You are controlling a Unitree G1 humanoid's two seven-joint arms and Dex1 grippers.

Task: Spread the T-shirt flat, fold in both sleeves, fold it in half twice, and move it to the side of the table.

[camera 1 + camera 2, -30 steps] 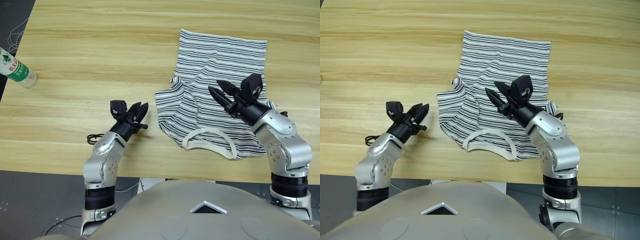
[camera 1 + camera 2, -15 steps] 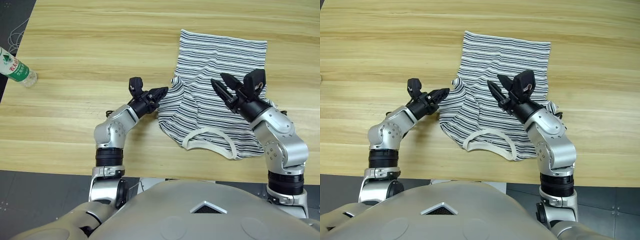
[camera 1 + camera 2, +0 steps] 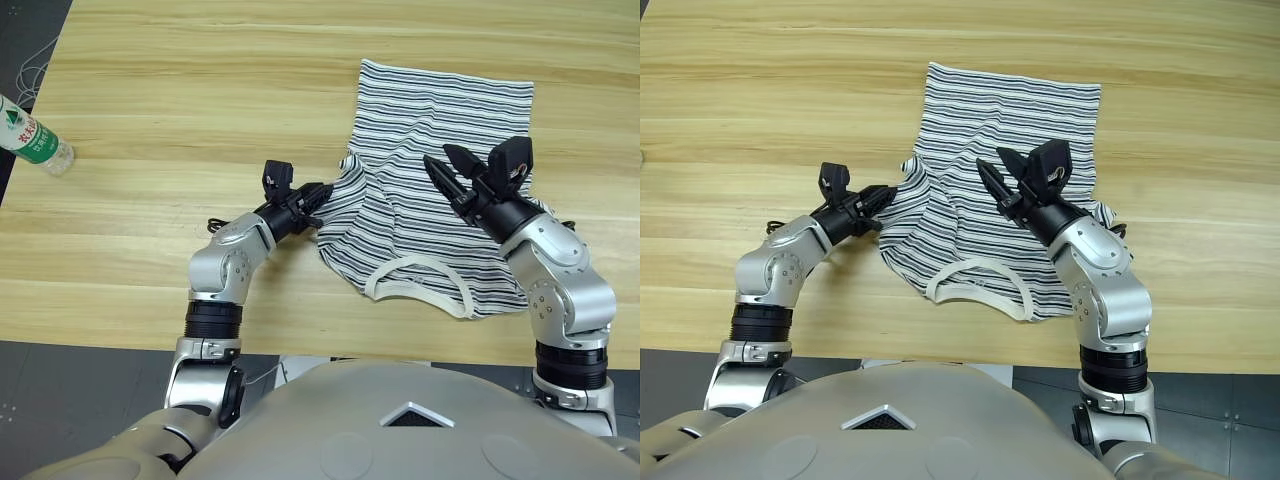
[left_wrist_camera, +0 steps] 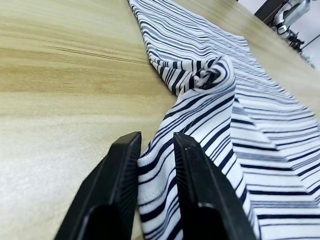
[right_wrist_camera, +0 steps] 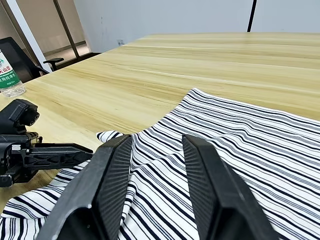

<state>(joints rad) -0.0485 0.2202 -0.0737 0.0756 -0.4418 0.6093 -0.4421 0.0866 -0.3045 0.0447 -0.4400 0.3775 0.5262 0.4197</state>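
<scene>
While your left end effector (image 4: 157,137) rests low on the table (image 3: 180,80), its two fingers stand a narrow gap apart with the striped edge of the T-shirt (image 3: 440,110) lying between them; they do not look pressed onto the cloth. Just beyond those fingertips the sleeve (image 4: 210,75) is bunched into a small knot, and the rest of the shirt spreads away past it, rumpled, toward your right end effector (image 3: 440,160). That one hovers above the middle of the shirt with its fingers partly open and nothing held, striped cloth directly beneath it. The collar (image 3: 415,282) lies on the near side of both end effectors. The step in hand looks like spreading the shirt flat. To do it well, close the left fingers fully on the edge before pulling, then draw it outward, away from the right end effector and low over the table, so the bunched sleeve unrolls. Pulling too early may let the cloth slip free.
</scene>
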